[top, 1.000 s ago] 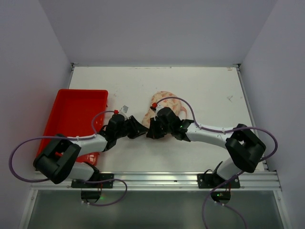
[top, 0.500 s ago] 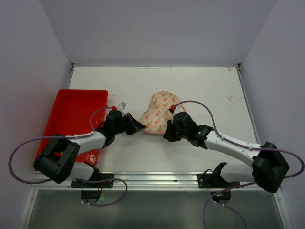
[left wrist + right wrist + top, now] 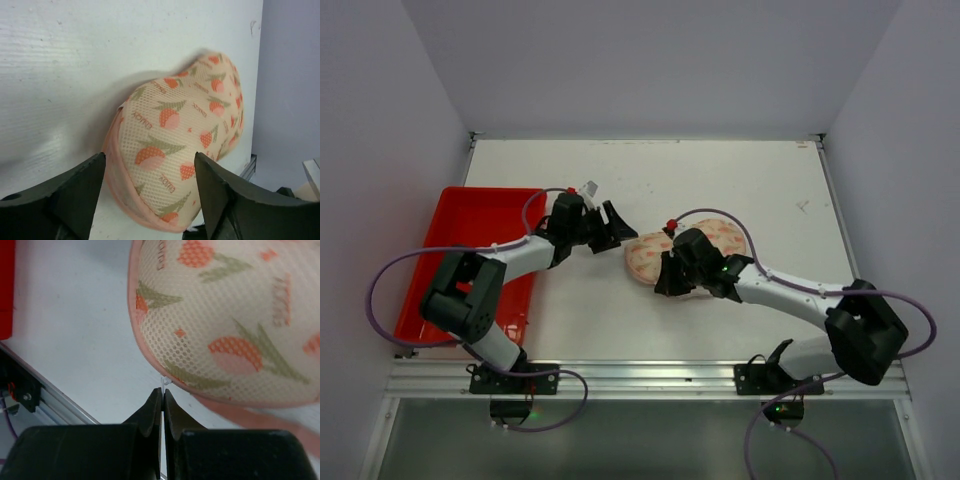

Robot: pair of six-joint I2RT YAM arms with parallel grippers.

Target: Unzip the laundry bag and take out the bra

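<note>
White desk (image 3: 770, 180) between pale walls (image 3: 650, 60) carries the laundry bag (image 3: 642, 258) right of the red tray (image 3: 470, 225), shifted farther from it than before, the left claw (image 3: 148, 160) spread at the bag and the right claw (image 3: 162, 395) pinching a small clear tab (image 3: 162, 382) at its edge.

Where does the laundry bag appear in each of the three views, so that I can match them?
Top external: the laundry bag lies at the centre, partly hidden by the right gripper.
Left wrist: it fills the middle and lower right.
Right wrist: it fills the upper right.
Shared landmark: the white table under the bag in all three.
</note>
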